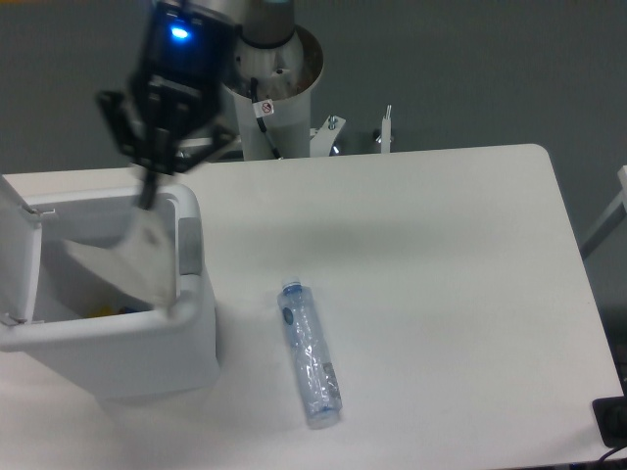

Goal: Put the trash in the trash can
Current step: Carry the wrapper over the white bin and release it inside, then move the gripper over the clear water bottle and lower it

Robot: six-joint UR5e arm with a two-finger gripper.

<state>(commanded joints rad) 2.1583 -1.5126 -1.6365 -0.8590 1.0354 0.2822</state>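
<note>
My gripper [149,192] hangs over the open white trash can [196,333] at the left and is shut on the flat white plastic packet [125,260], which dangles above the can's opening. The can's hinged lid [14,245] stands open at the far left. The clear water bottle with a blue label [310,352] lies flat on the white table [441,294], to the right of the can and well apart from my gripper.
Small yellow and blue items [108,312] lie at the bottom of the can. The arm's white base column [269,93] stands at the table's back edge. A dark object [612,421] sits at the table's front right corner.
</note>
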